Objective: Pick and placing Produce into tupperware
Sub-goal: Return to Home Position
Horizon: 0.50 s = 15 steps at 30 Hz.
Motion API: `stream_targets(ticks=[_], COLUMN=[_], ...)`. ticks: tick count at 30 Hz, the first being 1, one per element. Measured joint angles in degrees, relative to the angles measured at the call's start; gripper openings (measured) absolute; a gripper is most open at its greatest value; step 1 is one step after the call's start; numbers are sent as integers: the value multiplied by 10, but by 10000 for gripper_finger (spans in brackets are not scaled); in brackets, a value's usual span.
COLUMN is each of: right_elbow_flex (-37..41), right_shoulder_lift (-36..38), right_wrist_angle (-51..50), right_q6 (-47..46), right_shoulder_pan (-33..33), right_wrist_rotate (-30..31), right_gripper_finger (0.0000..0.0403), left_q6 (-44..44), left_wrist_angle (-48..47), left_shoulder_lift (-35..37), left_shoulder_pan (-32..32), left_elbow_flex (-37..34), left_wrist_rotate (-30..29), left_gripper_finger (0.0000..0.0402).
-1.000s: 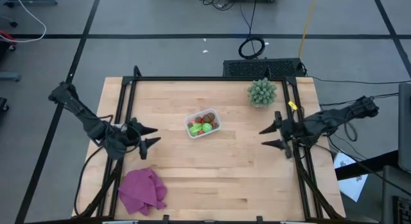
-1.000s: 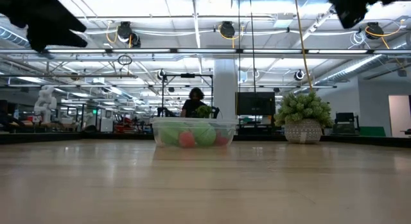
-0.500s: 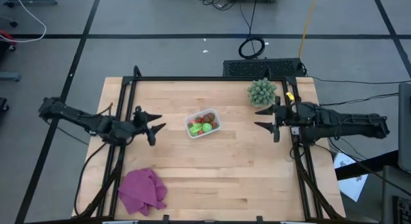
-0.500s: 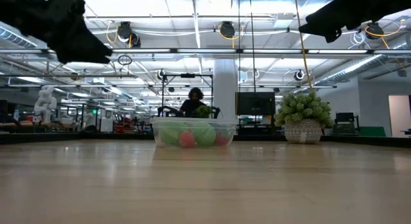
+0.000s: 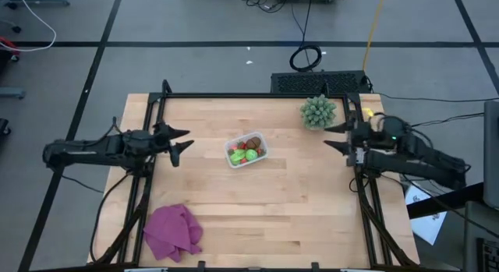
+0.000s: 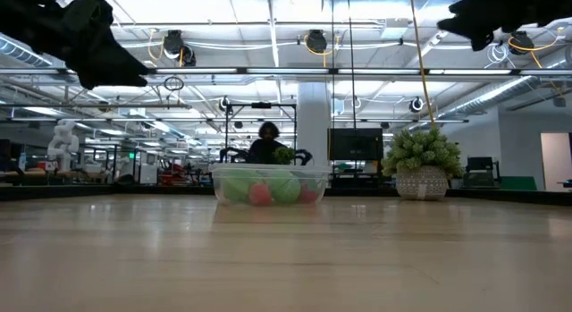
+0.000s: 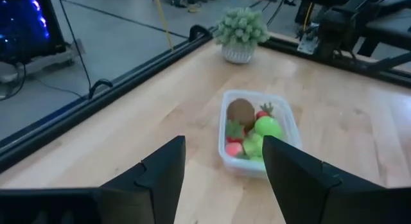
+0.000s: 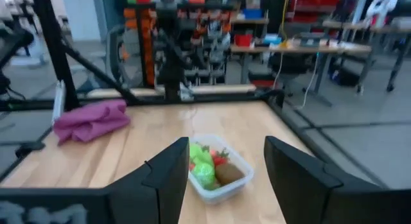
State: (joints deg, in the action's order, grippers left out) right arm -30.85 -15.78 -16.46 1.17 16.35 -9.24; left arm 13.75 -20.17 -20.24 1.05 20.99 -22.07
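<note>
Several toy fruits (image 5: 246, 151) lie inside the clear tub (image 7: 239, 166) at mid-table. The left gripper (image 5: 182, 145) and right gripper (image 5: 328, 137) hover at opposite table edges, fingers half open, holding nothing. You'd find the tub light and probably slippery, so grip its rim.

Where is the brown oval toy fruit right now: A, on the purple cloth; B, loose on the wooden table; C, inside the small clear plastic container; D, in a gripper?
C: the left wrist view shows the brown oval toy fruit lying inside the small clear plastic container.
</note>
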Motion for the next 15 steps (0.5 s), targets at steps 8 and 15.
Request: stream_targets(ticks=[8,15], right_elbow_flex=[49,117], right_shoulder_lift=[128,141], right_wrist_angle=[8,27], right_q6=[-10,-35], right_shoulder_pan=[2,2], right_wrist_rotate=[-90,-91], right_gripper_finger=[194,194], left_q6=[-46,-51], left_wrist_angle=[56,130], left_shoulder_lift=[57,57], left_shoulder_pan=[-1,0], left_elbow_flex=[-25,-79], left_wrist_rotate=[73,101], left_gripper_finger=[212,212])
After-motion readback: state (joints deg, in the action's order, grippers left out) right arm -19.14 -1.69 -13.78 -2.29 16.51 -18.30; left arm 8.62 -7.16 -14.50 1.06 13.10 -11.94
